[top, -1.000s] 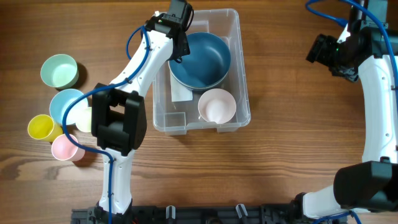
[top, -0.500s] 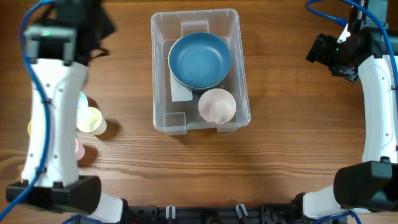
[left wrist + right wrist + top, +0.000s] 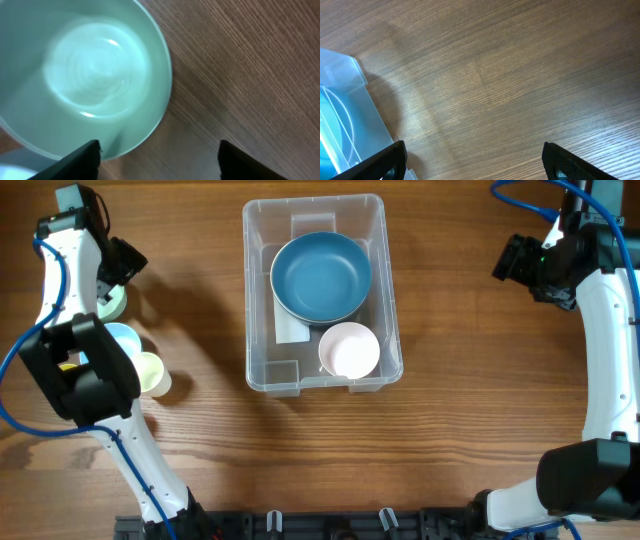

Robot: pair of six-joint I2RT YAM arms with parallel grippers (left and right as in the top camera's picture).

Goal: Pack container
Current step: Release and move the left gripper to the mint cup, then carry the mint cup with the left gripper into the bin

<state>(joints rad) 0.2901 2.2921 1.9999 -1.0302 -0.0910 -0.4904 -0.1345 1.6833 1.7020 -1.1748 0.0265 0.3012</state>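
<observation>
My left gripper (image 3: 160,162) hangs with its fingers (image 3: 82,161) spread wide apart, not clamped on anything. Right below it, filling the wrist view toward 10 o'clock, is a mint green bowl (image 3: 85,75), upright on the wooden table (image 3: 250,75). From overhead that bowl is mostly tucked under my arm. A light blue bowl (image 3: 122,340) and a pale yellow cup (image 3: 152,373) sit close by toward 6 o'clock of it. The container (image 3: 252,300) is well away at 3 o'clock, around the middle of the table. It holds a big dark blue bowl (image 3: 320,277) at its 12 o'clock end and a small pinkish white bowl (image 3: 349,350) down at 5 o'clock, the two just about touching. My right gripper (image 3: 475,167) has its fingers apart too, hovering over the wood with the container's corner at 9 o'clock in its wrist view
</observation>
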